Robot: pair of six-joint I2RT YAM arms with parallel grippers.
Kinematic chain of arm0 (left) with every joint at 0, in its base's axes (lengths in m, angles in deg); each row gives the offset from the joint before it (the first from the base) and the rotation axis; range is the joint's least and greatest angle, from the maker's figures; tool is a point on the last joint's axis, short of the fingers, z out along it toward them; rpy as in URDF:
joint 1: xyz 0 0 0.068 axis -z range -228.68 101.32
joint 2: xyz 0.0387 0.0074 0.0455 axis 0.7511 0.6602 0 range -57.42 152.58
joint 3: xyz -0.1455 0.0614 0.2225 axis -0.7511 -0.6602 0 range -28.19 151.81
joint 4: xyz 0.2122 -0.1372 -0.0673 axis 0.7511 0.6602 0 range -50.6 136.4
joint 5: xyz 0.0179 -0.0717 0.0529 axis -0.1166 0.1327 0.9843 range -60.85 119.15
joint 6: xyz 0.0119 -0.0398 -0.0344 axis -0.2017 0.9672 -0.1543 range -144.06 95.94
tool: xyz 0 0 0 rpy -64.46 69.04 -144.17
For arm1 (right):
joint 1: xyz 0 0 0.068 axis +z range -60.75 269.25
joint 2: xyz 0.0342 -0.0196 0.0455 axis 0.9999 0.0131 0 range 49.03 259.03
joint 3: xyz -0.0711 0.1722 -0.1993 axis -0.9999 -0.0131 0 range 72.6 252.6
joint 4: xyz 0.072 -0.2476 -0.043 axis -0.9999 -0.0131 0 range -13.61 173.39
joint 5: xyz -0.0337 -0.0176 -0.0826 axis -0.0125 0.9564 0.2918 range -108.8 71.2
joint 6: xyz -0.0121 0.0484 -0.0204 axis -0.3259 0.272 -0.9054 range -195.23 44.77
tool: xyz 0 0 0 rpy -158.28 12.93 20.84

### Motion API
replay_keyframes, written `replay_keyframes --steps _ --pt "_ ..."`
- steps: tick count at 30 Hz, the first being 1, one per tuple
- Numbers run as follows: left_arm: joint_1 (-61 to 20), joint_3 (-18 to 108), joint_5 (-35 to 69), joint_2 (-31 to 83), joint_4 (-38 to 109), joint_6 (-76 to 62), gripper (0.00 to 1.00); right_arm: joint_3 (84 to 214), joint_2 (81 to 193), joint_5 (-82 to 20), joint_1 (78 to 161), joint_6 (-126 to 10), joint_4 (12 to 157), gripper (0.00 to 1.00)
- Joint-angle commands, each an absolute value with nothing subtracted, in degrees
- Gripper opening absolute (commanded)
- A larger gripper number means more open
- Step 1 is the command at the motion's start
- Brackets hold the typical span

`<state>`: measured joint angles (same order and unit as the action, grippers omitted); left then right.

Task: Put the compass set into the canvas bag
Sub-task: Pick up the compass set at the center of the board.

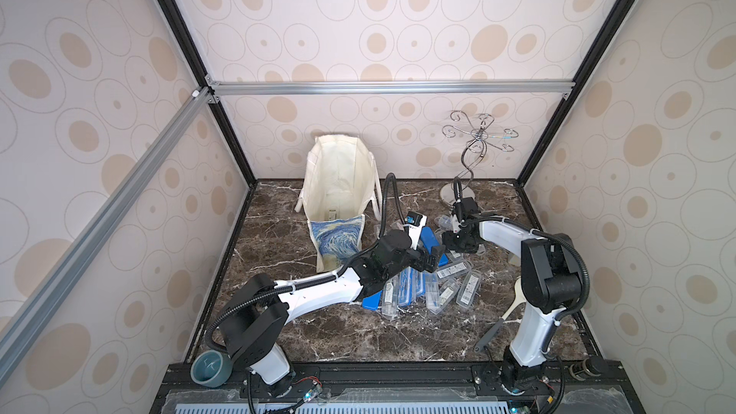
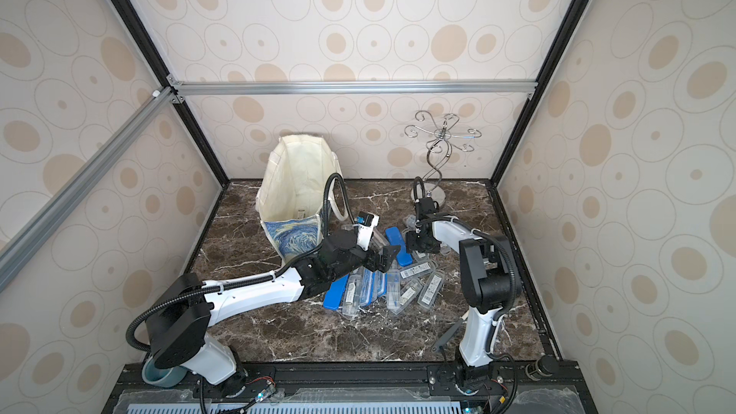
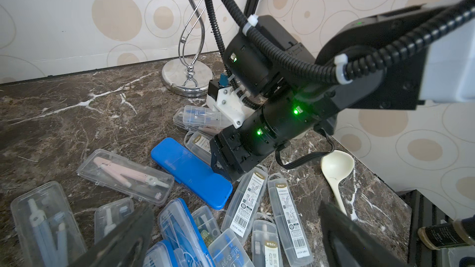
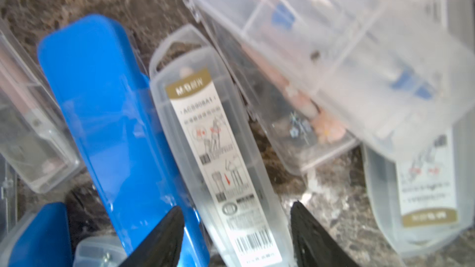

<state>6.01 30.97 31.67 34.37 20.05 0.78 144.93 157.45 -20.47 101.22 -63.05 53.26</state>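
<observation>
Several compass sets in clear and blue cases lie heaped on the marble top between the arms. My right gripper points down into the heap, its fingers on either side of one clear compass set with a white barcode label, beside a solid blue case. In both top views this gripper sits at the heap's far side. My left gripper hovers wide open over the cases, holding nothing; it faces the right one. The canvas bag stands open at the back left, its starry print toward me.
A chrome scroll stand rises at the back right. A cream spoon with a dark handle lies by the right arm's base. A teal cup sits at the front left corner. Patterned walls close three sides.
</observation>
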Motion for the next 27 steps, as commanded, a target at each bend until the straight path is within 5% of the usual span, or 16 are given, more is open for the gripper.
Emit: replay_keyframes --steps 1,19,27 --pt "6.16 30.70 32.66 35.19 18.34 1.69 1.00 147.08 160.09 -19.63 101.29 -64.43 52.04 0.66" --pt "6.16 28.90 33.01 34.96 17.22 1.90 1.00 153.07 167.03 -16.20 104.49 -62.21 49.14 0.61" --pt "6.14 27.45 33.37 33.83 15.94 2.21 1.00 153.21 167.44 -15.65 104.81 -61.87 49.46 0.44"
